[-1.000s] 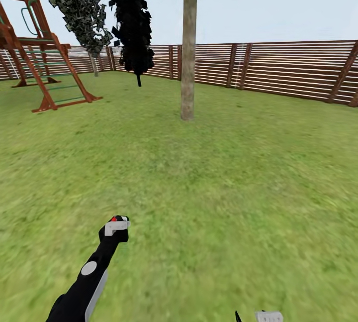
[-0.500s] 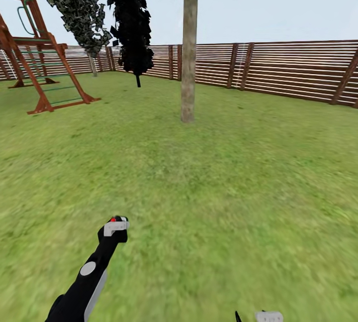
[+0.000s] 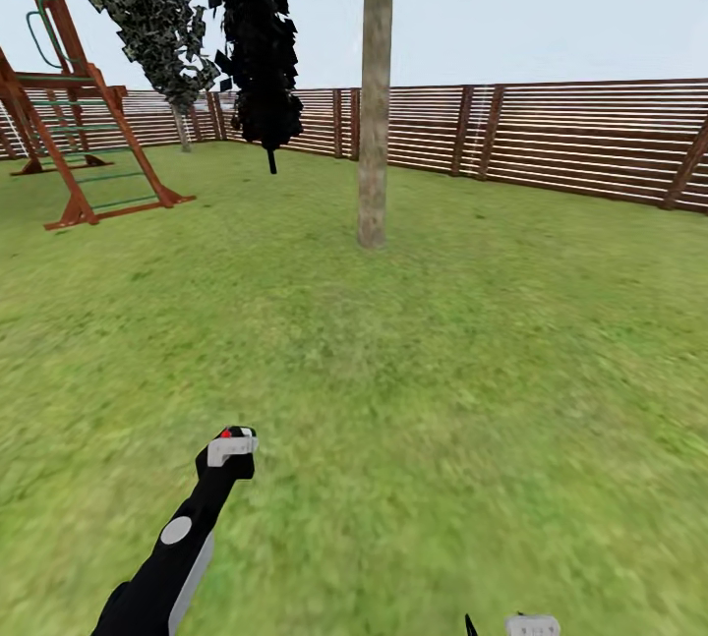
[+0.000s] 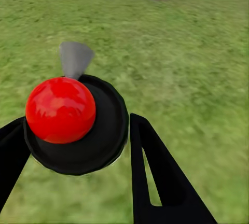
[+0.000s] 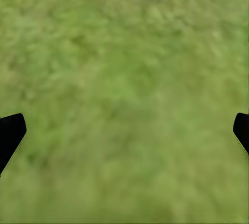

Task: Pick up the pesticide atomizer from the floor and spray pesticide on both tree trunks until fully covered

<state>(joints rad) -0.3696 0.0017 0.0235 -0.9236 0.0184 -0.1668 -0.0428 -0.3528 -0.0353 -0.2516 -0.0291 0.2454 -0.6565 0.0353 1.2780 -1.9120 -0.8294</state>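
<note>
Pesticide atomizer (image 4: 72, 123): dark round body w/ bright red ball on top, clamped between the two black fingers (image 4: 155, 177) of the left gripper (image 3: 228, 446); grey nozzle points toward the tree trunk (image 3: 373, 95). In head view the gripper is held low over the grass (image 3: 442, 371), red dot visible at its tip. Trunk stands well ahead, blotchy grey-brown, upright. Right gripper (image 5: 124, 130): fingertips spread wide at frame edges, nothing between, lawn beneath. Slat fence (image 3: 570, 140) behind; wooden play frame (image 3: 69, 140) far left.
</note>
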